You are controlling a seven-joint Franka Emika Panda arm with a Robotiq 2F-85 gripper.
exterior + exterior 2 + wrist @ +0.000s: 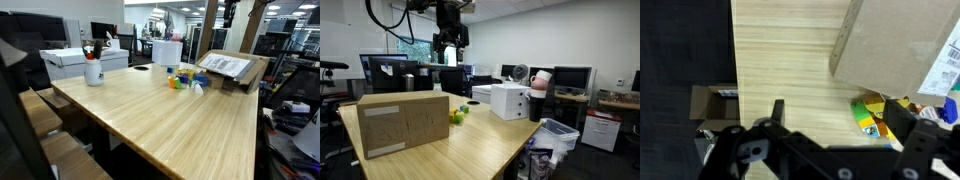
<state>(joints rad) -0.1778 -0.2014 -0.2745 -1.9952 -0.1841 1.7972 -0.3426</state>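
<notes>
Wooden table (780, 60), gripper (451, 52) high above it, jaws wide open, holding nothing, wrist view has box (900, 45) at 1 o'clock, toys (872, 112) at 4 o'clock beside box

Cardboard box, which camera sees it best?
An exterior view shows the cardboard box best: close, large, its whole side visible. In an exterior view the box sits small and far away. The wrist view cuts the box off at the edge.
</notes>
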